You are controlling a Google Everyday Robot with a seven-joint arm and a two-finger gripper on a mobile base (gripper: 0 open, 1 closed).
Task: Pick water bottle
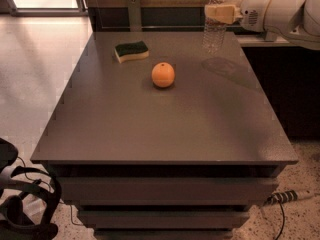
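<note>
The water bottle [215, 31] is clear ribbed plastic with a white cap, at the far right of the grey table [165, 124]. It hangs above the table top, held near its upper part. My gripper [219, 13] reaches in from the right on a white arm and is shut on the bottle; its tan fingers [222, 12] wrap the bottle below the neck. The bottle's shadow lies on the table beneath it.
An orange [163, 74] sits mid-table, left of the bottle. A green and yellow sponge [131, 51] lies at the far left. A dark counter [295, 84] stands right of the table. A wooden wall runs behind. Black cables lie on the floor at lower left.
</note>
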